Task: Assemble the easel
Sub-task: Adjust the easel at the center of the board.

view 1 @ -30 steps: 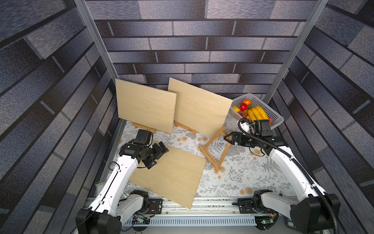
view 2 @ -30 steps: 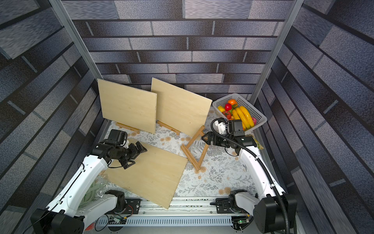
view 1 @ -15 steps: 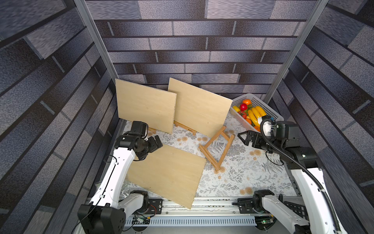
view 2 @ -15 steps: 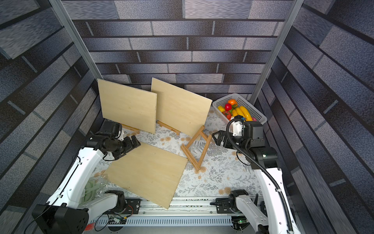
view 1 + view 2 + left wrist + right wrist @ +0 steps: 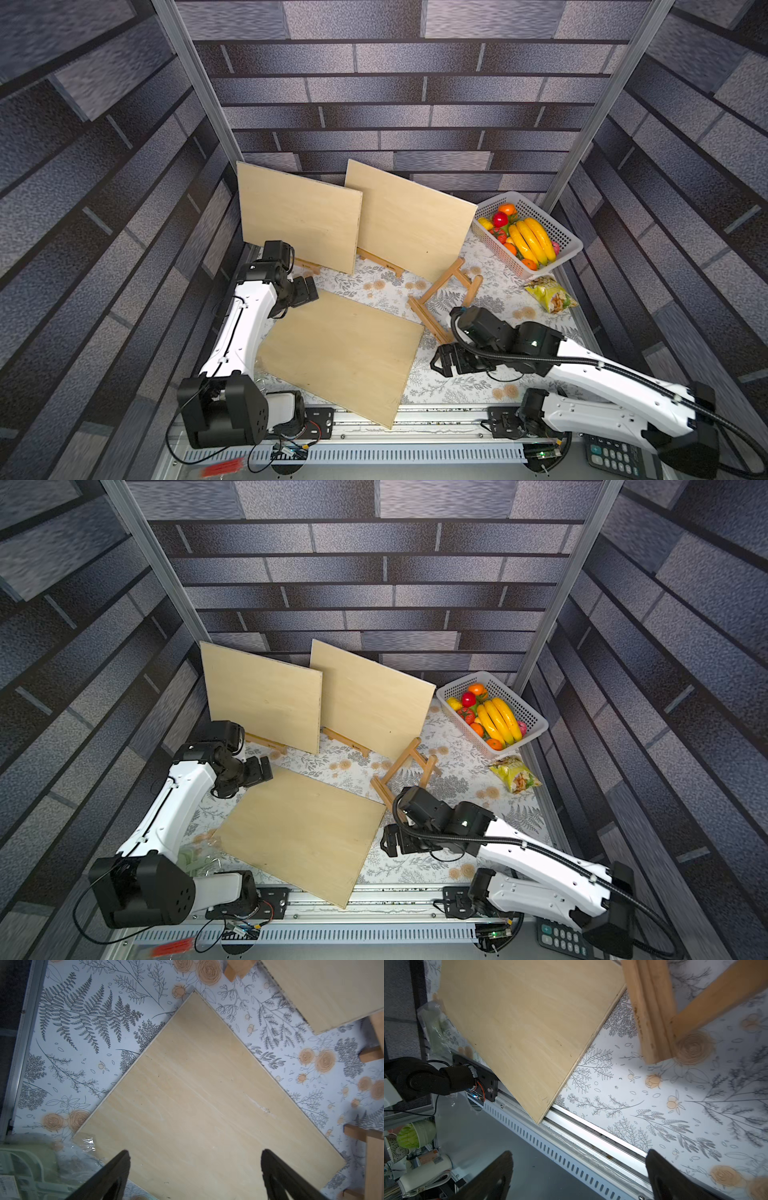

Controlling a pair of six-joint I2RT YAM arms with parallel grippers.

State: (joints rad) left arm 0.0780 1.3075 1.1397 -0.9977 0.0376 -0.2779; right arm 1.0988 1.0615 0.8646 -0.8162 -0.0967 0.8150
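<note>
Reaching for: flat plywood board, lying flat on the table [image 5: 386, 286], low and left of centre in both top views. Not held.
right gripper [image 5: 441, 365]: fingers [image 5: 660, 1176] spread wide, nothing between them. It sits just below the easel's lower end.
left gripper [image 5: 306, 289]: fingers [image 5: 112, 1174] also spread wide and empty, over the upper-left corner of the flat plywood board [image 5: 340, 353]. Well apart from the easel.
arm nearer the easel: right, clearly.
key relation: from the right fingers the easel lies up and slightly right in frame. In the right wrist view the end of the ledge bar [image 5: 652, 1012] is ahead of the fingers and off to one side, not between them.
easel axis: legs run lower-left to upper-right. The ledge bar crosses them at the lower-left end, running upper-left to lower-right.
pointing: top end aims at the back, just beside the lower-right corner of the standing board [image 5: 409, 224].
next move, my read: move the right fingers left and down to the flat board's near-right corner before closing.
risk: the ledge bar lies just beside the flat board's right edge and is easy to snag.
</note>
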